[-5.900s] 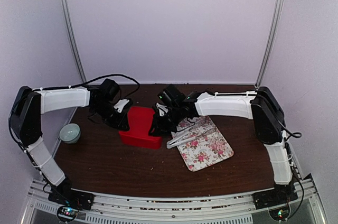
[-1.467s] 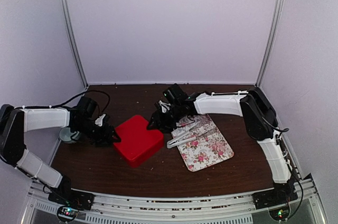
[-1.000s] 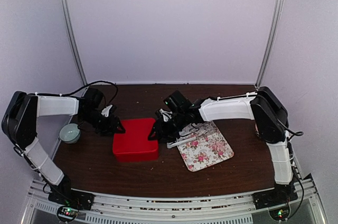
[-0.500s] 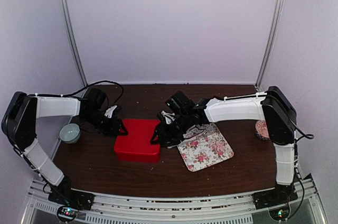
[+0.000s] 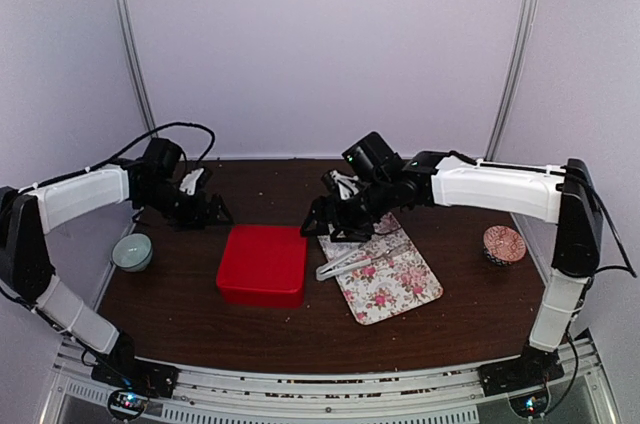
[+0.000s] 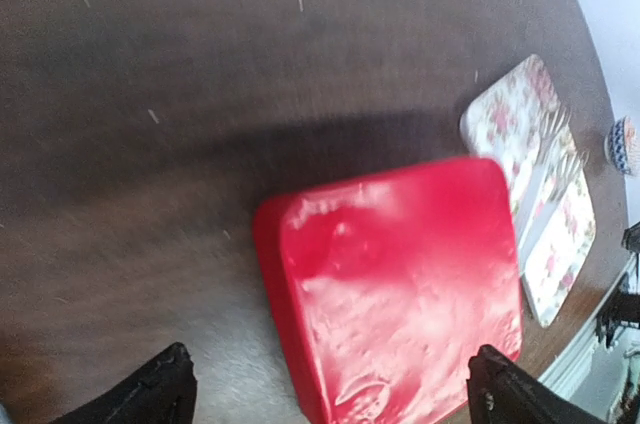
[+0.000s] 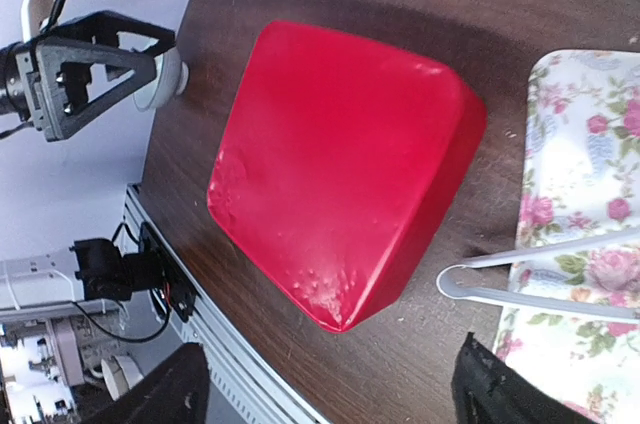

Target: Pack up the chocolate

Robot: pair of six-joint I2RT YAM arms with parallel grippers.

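Though spread wide, closed on nothing: left fingers [image 6: 165,396], tips far apart at the two lower corners of the left wrist view, only air between them, red box [image 6: 400,284] lower down on the tabletop [image 6: 150,64]. From above, just behind the box's left rear corner, apart from it. Likewise parted wide and empty: right fingers [image 7: 482,384], near the box's right rear corner, not touching it. Red box shut, glossy lid, rounded corners, flat at mid tabletop between both arms. Just to its right, across a narrow strip of bare wood: rose-printed tray [image 5: 395,284], flat, skewed to the tabletop's edges. White tongs [image 5: 350,259] across the tray's left part, looped end jutting past the tray's edge toward the box, both arms running back over the printed roses. Small pale bowl [image 5: 132,251] near the tabletop's left edge, well apart from the box. Patterned bowl [image 5: 503,243] near the right edge, well apart from the tray. Chocolate not to be made out in any view; cannot tell where it lies
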